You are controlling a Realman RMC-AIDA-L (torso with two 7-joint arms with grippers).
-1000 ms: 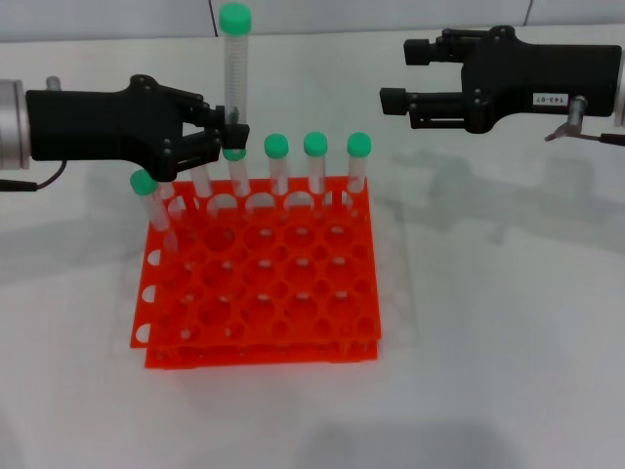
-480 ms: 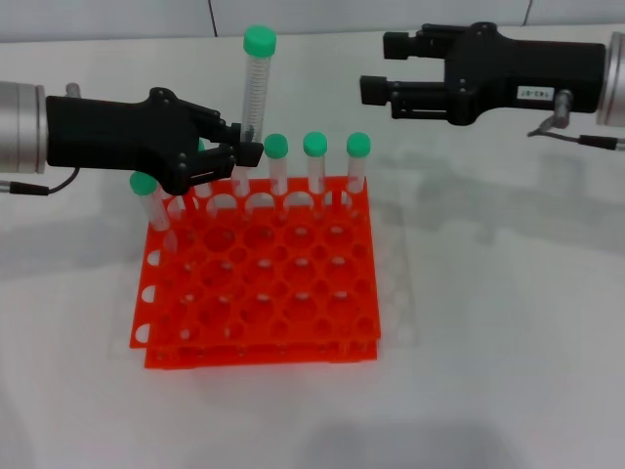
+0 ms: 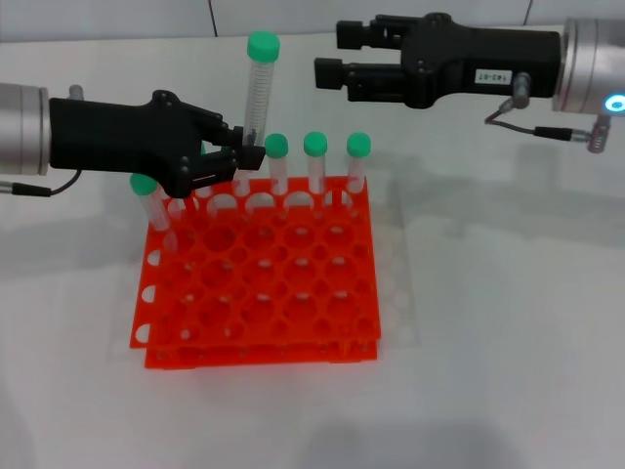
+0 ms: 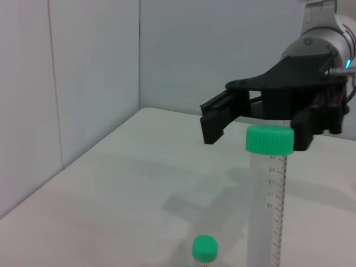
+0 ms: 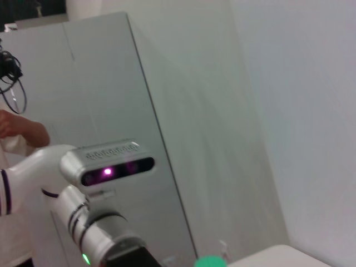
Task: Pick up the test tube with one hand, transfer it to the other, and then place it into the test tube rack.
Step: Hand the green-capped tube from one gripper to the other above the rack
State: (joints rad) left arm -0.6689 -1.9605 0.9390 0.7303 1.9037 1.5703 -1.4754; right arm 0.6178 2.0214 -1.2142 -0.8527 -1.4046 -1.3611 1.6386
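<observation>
Table [image 3: 508, 322] carries the test tube rack [image 3: 259, 283], orange-red, w/ green-capped spare tubes [image 3: 314, 161] standing along its far row.

Left gripper [image 3: 239, 156]: reaches in from the left above the rack's far edge, fingers clenched on the test tube [image 3: 257, 93] near its lower end. Tube is upright, slight tilt, most of its length and the green cap [image 3: 263, 45] stick up above the fingers, clear of the rack. Left wrist view shows the same: cap on top, tube body running down out of view.

Right gripper [image 3: 337, 54]: coming in from the right at abt cap height, fingers spread apart, gap facing the tube. Not touching yet, tips sit just beside the cap w/ some air between. Left wrist view has the fingers just behind the cap.

Step, my read: pickup done, handover about to happen, rack placement not started.

Next move needs: right fingers to straddle the tube in the free stretch above the left fingers, below the cap, then close before left lets go. Watch for knocking the cap sideways; hold is low on the tube so the top can swing.
</observation>
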